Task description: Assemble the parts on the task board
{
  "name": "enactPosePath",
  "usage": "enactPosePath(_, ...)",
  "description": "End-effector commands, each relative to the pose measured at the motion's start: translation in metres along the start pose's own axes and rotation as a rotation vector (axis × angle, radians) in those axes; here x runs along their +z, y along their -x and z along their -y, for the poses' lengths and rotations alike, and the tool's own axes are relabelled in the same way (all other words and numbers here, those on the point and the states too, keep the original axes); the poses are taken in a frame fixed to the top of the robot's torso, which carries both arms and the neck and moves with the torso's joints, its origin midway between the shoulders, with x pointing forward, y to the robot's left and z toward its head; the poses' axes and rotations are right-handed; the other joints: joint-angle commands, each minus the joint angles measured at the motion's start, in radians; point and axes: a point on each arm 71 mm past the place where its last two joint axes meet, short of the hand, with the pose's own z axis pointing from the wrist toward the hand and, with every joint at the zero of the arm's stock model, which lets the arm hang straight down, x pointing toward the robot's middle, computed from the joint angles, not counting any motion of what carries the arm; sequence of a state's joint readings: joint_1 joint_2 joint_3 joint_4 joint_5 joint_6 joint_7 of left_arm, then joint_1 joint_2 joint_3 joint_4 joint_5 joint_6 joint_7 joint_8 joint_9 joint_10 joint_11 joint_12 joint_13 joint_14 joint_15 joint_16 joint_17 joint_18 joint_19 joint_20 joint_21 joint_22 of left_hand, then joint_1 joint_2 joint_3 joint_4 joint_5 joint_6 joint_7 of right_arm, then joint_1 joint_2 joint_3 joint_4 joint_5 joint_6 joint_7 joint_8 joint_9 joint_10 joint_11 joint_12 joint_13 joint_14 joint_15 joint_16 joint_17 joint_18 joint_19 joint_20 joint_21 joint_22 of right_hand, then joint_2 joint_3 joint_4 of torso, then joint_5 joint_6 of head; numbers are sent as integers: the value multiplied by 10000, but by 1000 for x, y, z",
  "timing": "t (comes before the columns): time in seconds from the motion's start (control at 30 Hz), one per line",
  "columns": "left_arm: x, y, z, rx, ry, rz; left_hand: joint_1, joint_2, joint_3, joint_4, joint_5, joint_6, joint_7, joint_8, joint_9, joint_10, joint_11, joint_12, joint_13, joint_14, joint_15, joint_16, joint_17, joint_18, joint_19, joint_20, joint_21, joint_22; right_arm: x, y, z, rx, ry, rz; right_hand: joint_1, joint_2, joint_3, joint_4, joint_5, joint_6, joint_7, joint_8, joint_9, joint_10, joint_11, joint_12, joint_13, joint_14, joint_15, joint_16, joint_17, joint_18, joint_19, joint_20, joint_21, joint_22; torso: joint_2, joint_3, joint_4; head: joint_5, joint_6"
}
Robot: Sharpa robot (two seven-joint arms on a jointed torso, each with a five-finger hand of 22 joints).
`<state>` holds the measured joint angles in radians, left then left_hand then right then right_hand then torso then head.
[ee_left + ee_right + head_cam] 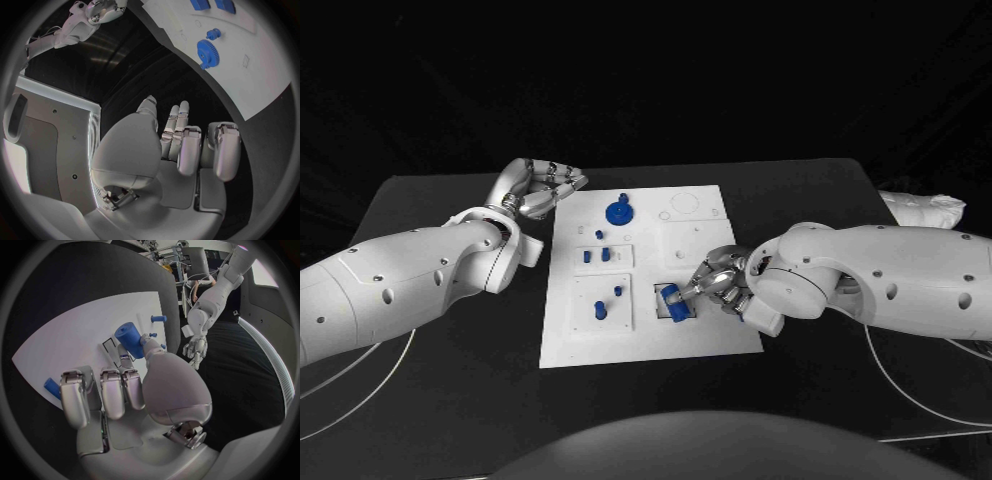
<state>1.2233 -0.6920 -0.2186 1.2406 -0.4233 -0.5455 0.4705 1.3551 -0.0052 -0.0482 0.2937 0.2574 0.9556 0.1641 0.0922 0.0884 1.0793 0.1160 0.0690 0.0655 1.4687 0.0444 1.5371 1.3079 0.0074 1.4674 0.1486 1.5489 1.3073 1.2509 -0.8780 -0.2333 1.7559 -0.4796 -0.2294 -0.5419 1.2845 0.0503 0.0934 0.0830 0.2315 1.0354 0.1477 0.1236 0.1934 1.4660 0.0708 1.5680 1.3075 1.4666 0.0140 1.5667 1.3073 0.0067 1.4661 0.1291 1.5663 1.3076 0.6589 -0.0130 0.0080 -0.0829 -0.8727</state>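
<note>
The right hand [711, 283] covers the near end of the blue cylindrical plastic part [675, 303]; the white task board's [704, 340] recess shows beneath.

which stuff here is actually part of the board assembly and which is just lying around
Part of the job:
- task board
- blue gear
- blue cylinder, held in the right hand
- small blue pegs

Just lying about:
- white bundle at the table's far right edge
- left hand, holding nothing

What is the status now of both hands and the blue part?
Right hand holds blue cylinder part over white task board, near its recess. Left hand open, holding nothing, off the board's far left corner. Blue part covers some of the recess.
</note>
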Motion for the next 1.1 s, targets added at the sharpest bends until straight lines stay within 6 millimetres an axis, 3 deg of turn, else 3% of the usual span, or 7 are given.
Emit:
enactPosePath(0.03, 0, -2, 2, -48, -92, -137, -26, 88, -59, -16, 41, 49, -9, -43, -12, -18, -66, -19, -6, 827, -51, -11, 2088, 5, 806, -45, -62, 2531, 2, -2, 0, -16, -102, -111, 13, 207, 794, -705, -101, 294, -189, -88, -25, 1048, -52, 28, 2633, 1042, -61, 41, 2635, -67, 1047, -101, 45, 2632, -3, -2, -2, -1, 1)
enactPosePath(0.23, 0, -2, 2, -51, -88, -146, -26, 88, -59, -16, 41, 49, -9, -43, -12, -18, -66, -19, -6, 827, -51, -11, 2088, 5, 806, -45, -62, 2531, 3, -2, -1, 28, -121, -79, -177, 127, 742, -599, -276, 287, -163, -196, -103, 1048, -31, 28, 2633, 1042, -60, 41, 2635, -67, 1047, -104, 45, 2632, -7, 2, 2, -18, 1)
enactPosePath(0.47, 0, -2, 1, -60, -76, -163, -26, 88, -59, -16, 41, 49, -9, -43, -12, -18, -66, -19, -6, 827, -51, -11, 2088, 5, 806, -45, -62, 2531, 3, -1, -1, 78, -157, 6, -713, -71, 496, -275, -782, 295, -82, -368, -236, 1048, 39, 28, 2633, 1042, -40, 41, 2635, -67, 1047, -89, 45, 2632, -1, 0, 6, -20, 1)
enactPosePath(0.83, 0, -3, 2, -77, -74, -191, -26, 88, -59, -16, 41, 49, -9, -43, -12, -18, -66, -19, -6, 827, -51, -11, 2088, 5, 806, -45, -62, 2531, 4, -2, -1, -21, -207, 31, -939, -368, 246, -216, -990, 212, 5, -508, -338, 1048, 114, 28, 2633, 1042, -12, 41, 2635, -67, 1047, -67, 45, 2632, 3, -3, 6, -5, 1)
enactPosePath(1.1, 0, -3, 2, -74, -67, -187, -26, 88, -59, -16, 41, 49, -9, -43, -12, -18, -66, -19, -6, 827, -51, -11, 2088, 5, 806, -45, -62, 2531, 4, -2, -1, -40, -197, 52, -1180, -460, 56, -95, -1187, 172, 49, -554, -390, 1048, 154, 28, 2633, 1042, 16, 41, 2635, -67, 1047, -41, 45, 2632, -2, -2, 5, 6, 1)
